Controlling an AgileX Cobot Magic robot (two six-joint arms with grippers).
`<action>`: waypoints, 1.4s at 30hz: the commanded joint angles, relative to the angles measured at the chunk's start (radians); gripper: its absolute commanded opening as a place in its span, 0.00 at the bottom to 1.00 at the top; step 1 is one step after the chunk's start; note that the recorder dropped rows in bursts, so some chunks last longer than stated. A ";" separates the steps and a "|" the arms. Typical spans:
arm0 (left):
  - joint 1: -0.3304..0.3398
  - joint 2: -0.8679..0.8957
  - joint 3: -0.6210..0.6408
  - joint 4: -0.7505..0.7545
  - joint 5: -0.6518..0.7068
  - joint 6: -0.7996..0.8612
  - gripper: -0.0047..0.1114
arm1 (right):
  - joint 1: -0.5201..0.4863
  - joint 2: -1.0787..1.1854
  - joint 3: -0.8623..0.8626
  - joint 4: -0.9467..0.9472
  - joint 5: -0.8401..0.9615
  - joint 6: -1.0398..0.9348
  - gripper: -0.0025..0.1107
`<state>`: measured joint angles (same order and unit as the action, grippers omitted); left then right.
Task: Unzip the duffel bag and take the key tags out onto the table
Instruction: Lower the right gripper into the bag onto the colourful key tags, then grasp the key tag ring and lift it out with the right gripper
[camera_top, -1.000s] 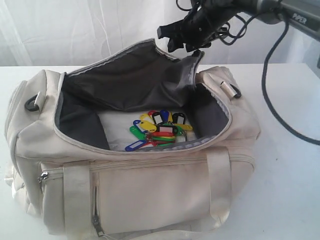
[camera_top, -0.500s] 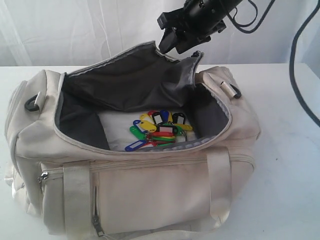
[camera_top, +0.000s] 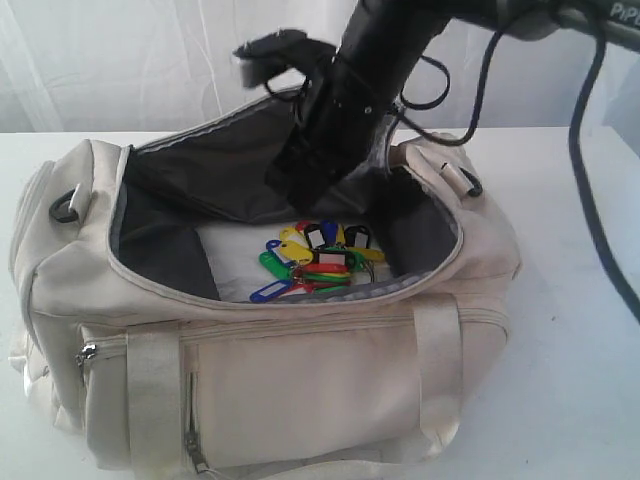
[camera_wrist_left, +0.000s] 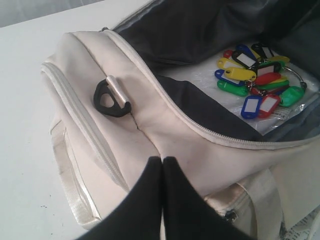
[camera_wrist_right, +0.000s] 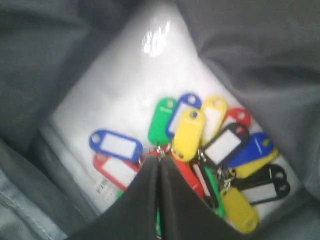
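The right pincer (camera_wrist_right: 160, 159) has moved over the open duffel bag (camera_top: 300, 380) and closed completely, with the key tags (camera_wrist_right: 189, 132) well below its tips. It is not holding any of them.

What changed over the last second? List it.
The right fingers moved from above the far rim to over the open bag and closed well above the tags, with no visible hold on them. Bag and tags stayed put.
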<state>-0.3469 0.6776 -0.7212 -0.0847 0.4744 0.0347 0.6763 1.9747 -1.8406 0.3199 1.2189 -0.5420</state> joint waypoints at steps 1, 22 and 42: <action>-0.003 -0.010 0.004 -0.011 0.014 0.006 0.05 | 0.074 -0.009 0.080 -0.153 0.002 0.015 0.02; -0.003 -0.010 0.004 -0.017 0.019 0.014 0.05 | 0.081 0.163 0.132 -0.332 -0.151 0.102 0.83; -0.003 -0.010 0.004 -0.019 0.019 0.014 0.05 | 0.081 0.077 0.050 -0.320 -0.090 0.207 0.02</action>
<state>-0.3469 0.6776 -0.7212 -0.0885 0.4852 0.0466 0.7607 2.0982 -1.7693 0.0000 1.1405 -0.3402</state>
